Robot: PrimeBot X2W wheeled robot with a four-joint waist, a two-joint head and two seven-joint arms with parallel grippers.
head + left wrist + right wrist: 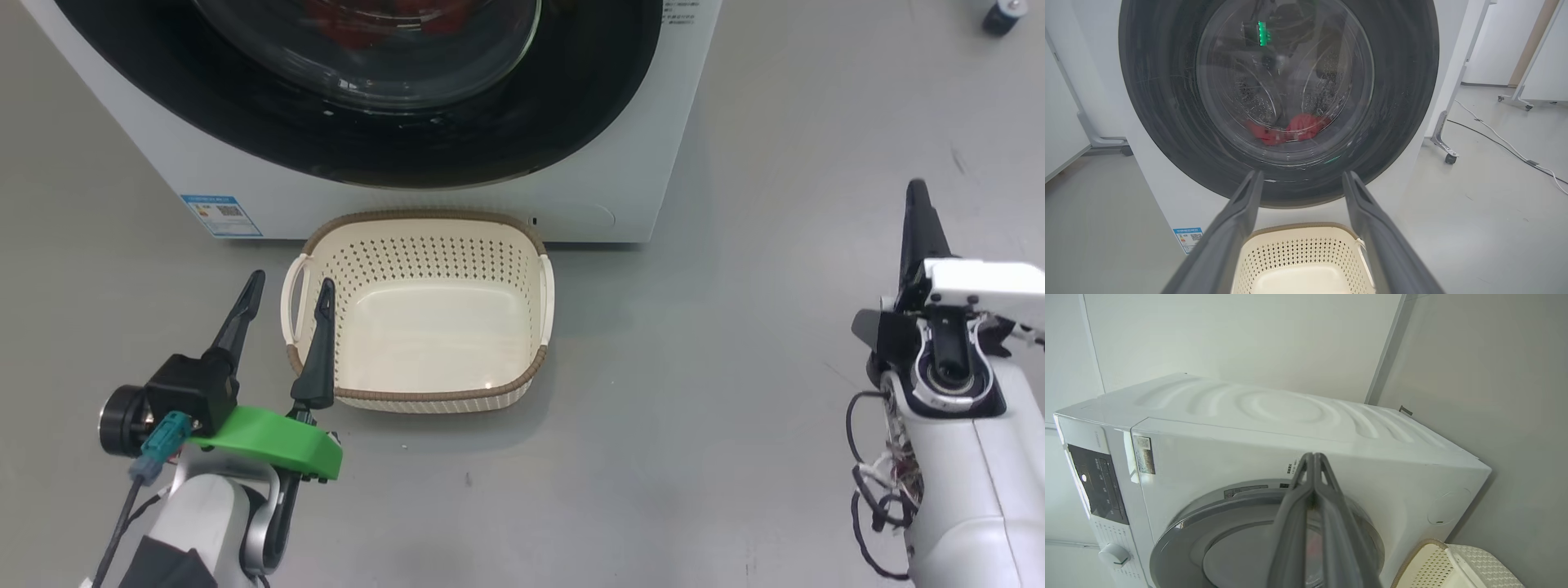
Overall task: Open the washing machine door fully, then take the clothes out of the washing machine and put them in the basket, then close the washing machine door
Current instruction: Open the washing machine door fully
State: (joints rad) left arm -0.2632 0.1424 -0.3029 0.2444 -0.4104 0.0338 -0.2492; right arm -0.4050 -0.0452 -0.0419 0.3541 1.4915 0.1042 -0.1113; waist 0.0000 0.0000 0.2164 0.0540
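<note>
**Head view.** I log the washing machine (457, 204), white, at the top. Its door (408, 139) is shut flush against the front. The clothes (384, 16) show red behind the window. The basket (424, 216) stands on the grey floor (735, 367) just in front of the machine, below the door. My left gripper (292, 282) hangs at the basket's left edge, fingers spread wide, holding nothing. My right gripper (918, 196) is well to the right of the basket, fingers pressed together with nothing between them.

**Left wrist view.** The wide-set fingers frame the door's lower rim. The clothes lie at the bottom of the drum behind the glass. The basket's far rim sits between the fingers. A blue label (1189, 237) marks the machine's lower corner.

**Right wrist view.** The two fingers meet tip to tip, in line with the machine's front above the door. A corner of the basket is at the lower right.
</note>
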